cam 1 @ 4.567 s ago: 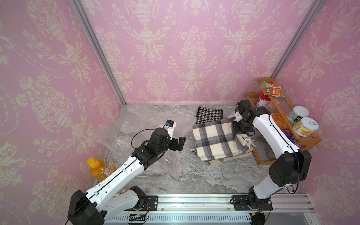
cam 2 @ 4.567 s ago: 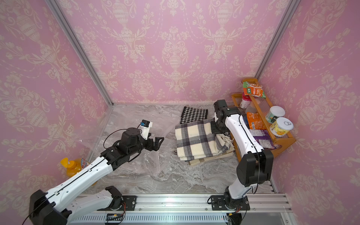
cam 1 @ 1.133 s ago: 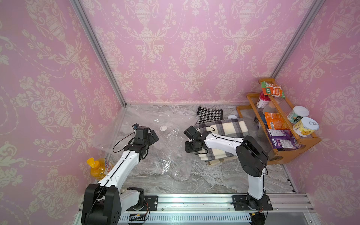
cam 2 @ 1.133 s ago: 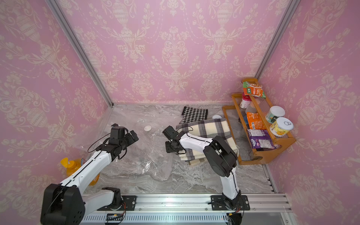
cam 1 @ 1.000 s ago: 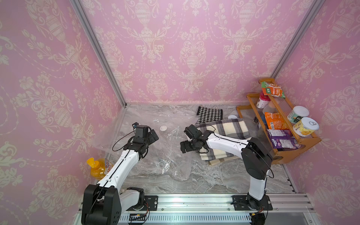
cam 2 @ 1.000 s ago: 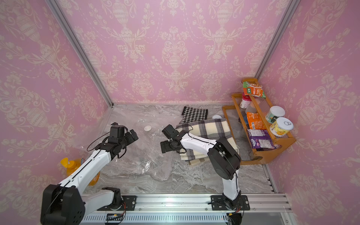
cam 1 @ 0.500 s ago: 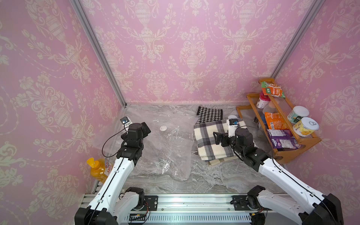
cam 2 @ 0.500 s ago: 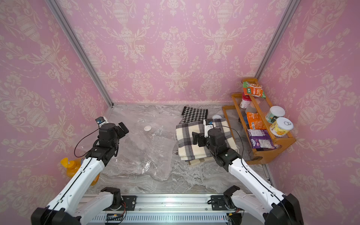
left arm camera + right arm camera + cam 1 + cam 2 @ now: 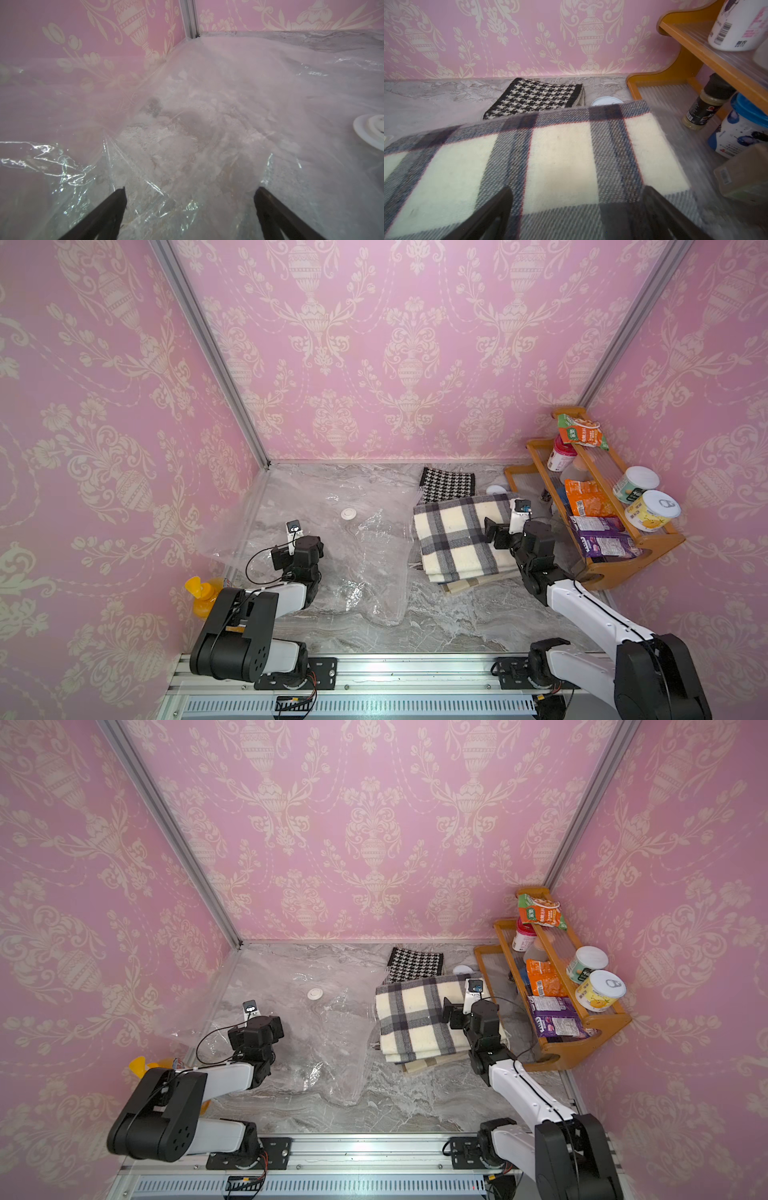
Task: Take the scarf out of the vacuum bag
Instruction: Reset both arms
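The plaid scarf [image 9: 457, 541] lies folded flat on the grey marble worktop [image 9: 436, 630], just right of the bag [image 9: 357, 560], and it looks fully outside it. The right tool [image 9: 577, 189] hovers over the scarf's right edge, jaws wide and empty; this arm is clearly the nearer one. The left tool [image 9: 190, 193] stands open over the flat bag and grips nothing. The scarf is nearly square, slightly longer from left to right. A wooden shelf [image 9: 615, 568] stands close on the right, so the room there is small.

Plaid scarf [image 9: 457, 539] beside flat vacuum bag [image 9: 365, 547]
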You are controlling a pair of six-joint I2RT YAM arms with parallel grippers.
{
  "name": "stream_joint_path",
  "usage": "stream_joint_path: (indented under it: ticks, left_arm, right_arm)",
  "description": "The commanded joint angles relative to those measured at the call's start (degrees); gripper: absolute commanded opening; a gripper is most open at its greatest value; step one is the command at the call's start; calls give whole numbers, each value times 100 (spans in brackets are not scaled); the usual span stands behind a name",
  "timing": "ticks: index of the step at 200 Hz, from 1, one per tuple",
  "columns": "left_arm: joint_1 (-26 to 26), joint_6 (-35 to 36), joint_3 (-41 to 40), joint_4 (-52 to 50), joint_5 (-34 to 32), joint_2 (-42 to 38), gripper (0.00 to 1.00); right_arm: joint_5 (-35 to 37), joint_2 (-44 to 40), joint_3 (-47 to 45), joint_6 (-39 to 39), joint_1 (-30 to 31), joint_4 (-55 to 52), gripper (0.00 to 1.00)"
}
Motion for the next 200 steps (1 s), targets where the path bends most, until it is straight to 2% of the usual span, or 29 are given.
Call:
stream_joint_path:
  ticks: [1, 8, 17, 23, 38, 47, 60, 75, 89, 103, 165, 187, 200]
  left_arm:
    - [67, 340, -175, 1704, 152, 468, 99]
    - [81, 393, -187, 2029, 131, 626, 99]
    - [85, 384, -99, 1608, 372, 458, 99]
    - [115, 441, -65, 1382, 740, 443, 99]
    - [196, 662, -50, 2017, 1489, 1063, 99]
    - [216, 731, 98, 2068, 1519, 1282, 99]
    - [325, 543, 337, 1102, 1653, 994, 99]
    - [404, 502, 367, 1243, 1678, 1109, 99]
    - [511, 398, 441, 1052, 1794, 1086, 99]
    - [523, 380, 460, 972, 1808, 1069, 99]
    - [523, 389, 438, 1008, 1816, 1061, 99]
    - [523, 389, 439, 1013, 1818, 1056, 99]
    - [525, 389, 438, 1013, 1816, 1060, 99]
  right_arm:
    - [-512, 256, -159, -46, -353, 644, 100]
    - [-581, 358, -223, -34, -456, 817, 100]
    - [-600, 516, -338, -24, -552, 1103, 100]
    - [-623, 615, -389, -74, -598, 1247, 100]
    - [-563, 979, -454, -227, -637, 1658, 100]
    - [-502, 1309, -508, -267, -652, 2032, 100]
    - [-571, 1878, -632, -316, -669, 2838, 100]
    - [-647, 2570, -772, -267, -674, 3889, 100]
    - [-458, 2232, -476, -267, -674, 2667, 100]
    - [-500, 2429, -566, -255, -674, 3223, 100]
    - [-496, 2376, -622, -279, -674, 3215, 100]
    - [-754, 2378, -802, -512, -574, 3579, 100]
    - [-1159, 2405, -796, -667, -558, 3601, 100]
